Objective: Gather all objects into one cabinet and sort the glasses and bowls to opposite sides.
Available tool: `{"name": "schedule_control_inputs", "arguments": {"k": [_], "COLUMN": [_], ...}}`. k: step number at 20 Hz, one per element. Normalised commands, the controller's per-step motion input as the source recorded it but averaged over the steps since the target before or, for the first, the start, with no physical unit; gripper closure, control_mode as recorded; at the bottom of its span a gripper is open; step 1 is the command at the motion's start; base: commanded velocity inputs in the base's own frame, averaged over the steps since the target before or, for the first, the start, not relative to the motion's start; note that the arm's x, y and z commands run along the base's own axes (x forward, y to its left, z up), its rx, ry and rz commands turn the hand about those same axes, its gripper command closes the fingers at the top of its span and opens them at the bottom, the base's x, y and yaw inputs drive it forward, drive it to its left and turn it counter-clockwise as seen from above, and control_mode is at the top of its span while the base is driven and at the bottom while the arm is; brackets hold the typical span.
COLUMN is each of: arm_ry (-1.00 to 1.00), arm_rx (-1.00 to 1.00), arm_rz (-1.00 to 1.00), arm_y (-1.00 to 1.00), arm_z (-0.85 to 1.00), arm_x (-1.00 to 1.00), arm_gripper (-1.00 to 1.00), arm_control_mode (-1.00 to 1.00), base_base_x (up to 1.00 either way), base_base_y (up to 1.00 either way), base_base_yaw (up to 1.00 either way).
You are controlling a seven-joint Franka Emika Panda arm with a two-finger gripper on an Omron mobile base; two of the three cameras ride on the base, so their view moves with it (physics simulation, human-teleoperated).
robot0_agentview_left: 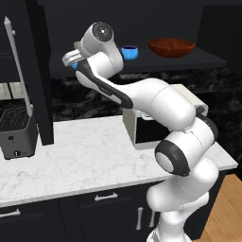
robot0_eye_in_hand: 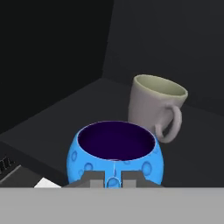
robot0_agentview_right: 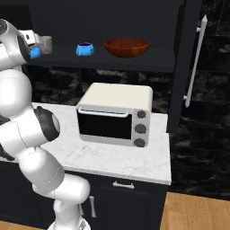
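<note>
While the hand (robot0_eye_in_hand: 113, 178) pinches the handle of a blue mug (robot0_eye_in_hand: 114, 151) at the shelf's (robot0_eye_in_hand: 65, 111) left end, just beside another mug (robot0_eye_in_hand: 155, 107), a carry seems underway. Next: set it down beside that mug, probably.

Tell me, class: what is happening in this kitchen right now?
A white robot arm has its pincer shut on the handle of a small blue mug at the left end of the cabinet shelf, beside another mug. Another blue mug and a wide brown bowl sit further right.
</note>
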Motion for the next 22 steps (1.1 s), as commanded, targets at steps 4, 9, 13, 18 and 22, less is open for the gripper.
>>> {"name": "schedule_control_inputs", "arguments": {"k": [4, 9, 13, 18, 22], "arm_ry": [0.0, 0.0, 0.0, 0.0, 0.0], "arm_rx": [0.08, 0.12, 0.07, 0.02, 0.12], "arm_rz": [0.0, 0.0, 0.0, 0.0, 0.0], "arm_y": [0.0, 0.0, 0.0, 0.0, 0.11], "arm_z": [-0.24, -0.3, -0.12, 0.0, -0.17], "arm_x": [0.01, 0.04, 0.04, 0.0, 0.0], "arm_gripper": [1.0, 1.0, 1.0, 1.0, -1.0], "arm_control_mode": [-1.0, -1.0, -1.0, -1.0, -1.0], "base_base_x": [0.0, 0.0, 0.0, 0.0, 0.0], "base_base_y": [0.0, 0.0, 0.0, 0.0, 0.0], "base_base_yaw": [0.0, 0.0, 0.0, 0.0, 0.0]}}
